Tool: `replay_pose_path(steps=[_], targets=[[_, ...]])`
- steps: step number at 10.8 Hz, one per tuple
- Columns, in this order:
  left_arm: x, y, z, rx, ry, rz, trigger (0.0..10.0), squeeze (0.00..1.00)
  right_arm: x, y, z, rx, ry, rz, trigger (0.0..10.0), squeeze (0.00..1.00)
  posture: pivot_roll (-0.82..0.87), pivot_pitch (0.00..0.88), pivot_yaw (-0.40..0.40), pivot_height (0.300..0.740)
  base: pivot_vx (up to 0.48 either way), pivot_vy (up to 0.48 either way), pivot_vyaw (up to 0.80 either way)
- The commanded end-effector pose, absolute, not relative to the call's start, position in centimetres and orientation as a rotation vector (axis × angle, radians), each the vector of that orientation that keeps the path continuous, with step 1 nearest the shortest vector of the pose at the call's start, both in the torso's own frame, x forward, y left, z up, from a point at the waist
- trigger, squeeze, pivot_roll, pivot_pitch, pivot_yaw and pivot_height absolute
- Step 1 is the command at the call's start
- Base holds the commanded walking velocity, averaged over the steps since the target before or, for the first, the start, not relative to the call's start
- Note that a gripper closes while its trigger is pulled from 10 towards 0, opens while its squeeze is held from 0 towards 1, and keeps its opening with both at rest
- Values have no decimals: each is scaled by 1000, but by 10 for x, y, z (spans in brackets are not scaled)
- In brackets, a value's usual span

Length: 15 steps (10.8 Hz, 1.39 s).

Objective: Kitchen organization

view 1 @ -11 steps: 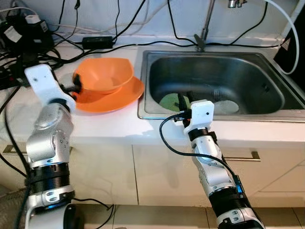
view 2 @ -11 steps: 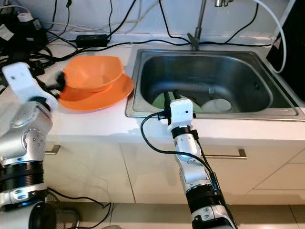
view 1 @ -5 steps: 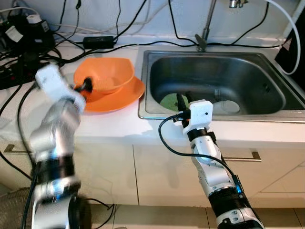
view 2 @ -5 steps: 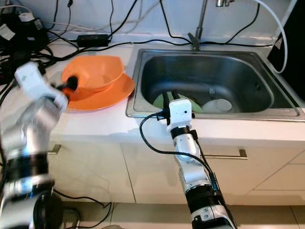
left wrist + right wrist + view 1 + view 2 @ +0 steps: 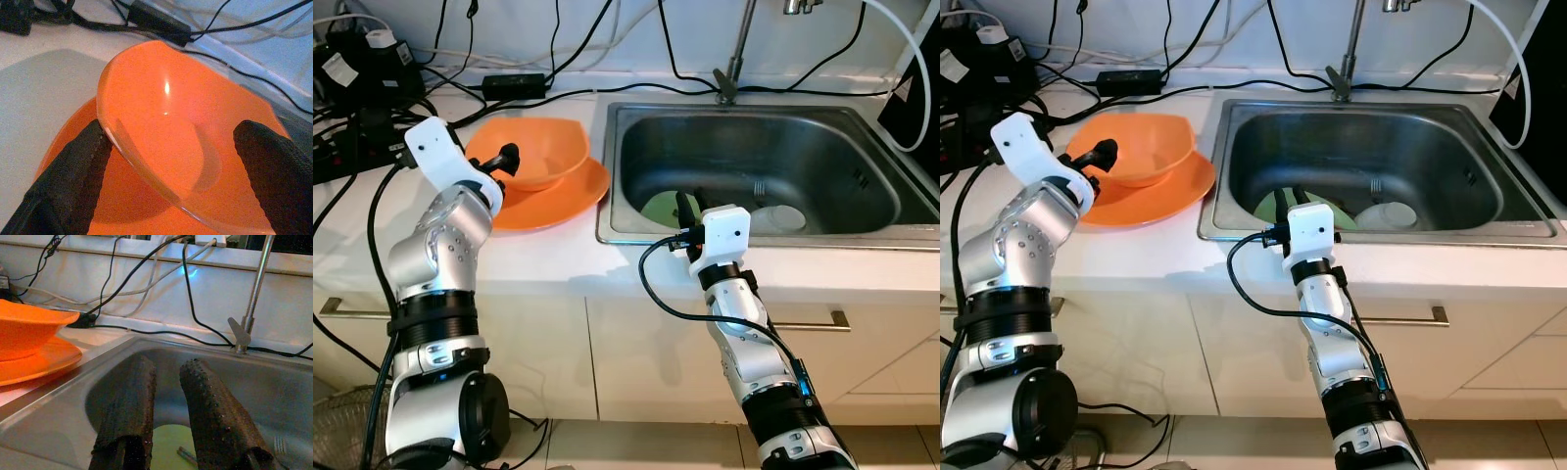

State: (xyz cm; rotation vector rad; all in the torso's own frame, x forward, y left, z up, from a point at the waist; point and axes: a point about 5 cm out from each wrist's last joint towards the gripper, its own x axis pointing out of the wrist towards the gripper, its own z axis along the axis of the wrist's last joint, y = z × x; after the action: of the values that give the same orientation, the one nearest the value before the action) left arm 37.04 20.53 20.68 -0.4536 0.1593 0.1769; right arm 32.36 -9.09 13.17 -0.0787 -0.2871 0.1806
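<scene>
— Where's the bowl relative to your left tool?

— I see the orange bowl (image 5: 530, 152) sitting on the orange plate (image 5: 570, 199), on the white counter (image 5: 538, 257) just left of the sink (image 5: 881, 230). My left gripper (image 5: 501, 164) is right at the bowl's near-left rim. In the left wrist view its two black fingers (image 5: 73, 181) are spread wide, one on either side of the bowl's edge, with the rim running between them. I can't tell for sure whether the pad touches the rim.

— And the arm itself?

— The left arm rises from below the counter front, elbow bent, white wrist block tipped toward the bowl, fingers pointing right and slightly down. Behind it, black cables (image 5: 372, 127) sprawl over the counter.

— Your right side?

— The right gripper (image 5: 166, 421) hangs over the sink's front edge, pointing into the basin. Its fingers are nearly together with a narrow gap, holding nothing. Past them in the basin lie a green plate (image 5: 661, 208) and a white dish (image 5: 783, 217). The faucet (image 5: 732, 59) stands at the back rim.
</scene>
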Motion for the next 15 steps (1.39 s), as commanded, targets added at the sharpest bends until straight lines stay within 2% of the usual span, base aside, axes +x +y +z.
replay_pose_path(steps=[1, 6, 7, 11, 15], targets=[[373, 207, 207, -463, 169, 202, 10000, 0, 324, -92, 130, -84, -272, 176, 10000, 0, 115, 0, 37, 740, 0, 0, 0], [380, 217, 184, -510, 207, 289, 10000, 0, 325, -92, 131, -86, -269, 182, 10000, 0, 114, 0, 29, 740, 0, 0, 0], [382, 219, 184, -514, 199, 297, 0, 0, 325, -92, 131, -87, -268, 179, 10000, 0, 111, 0, 29, 740, 0, 0, 0], [386, 217, 181, -538, 194, 281, 0, 0, 324, -94, 130, -89, -262, 172, 10000, 0, 113, 0, 27, 740, 0, 0, 0], [384, 208, 182, -505, 210, 168, 0, 0, 325, -91, 128, -89, -250, 173, 10000, 0, 115, 0, 37, 740, 0, 0, 0]])
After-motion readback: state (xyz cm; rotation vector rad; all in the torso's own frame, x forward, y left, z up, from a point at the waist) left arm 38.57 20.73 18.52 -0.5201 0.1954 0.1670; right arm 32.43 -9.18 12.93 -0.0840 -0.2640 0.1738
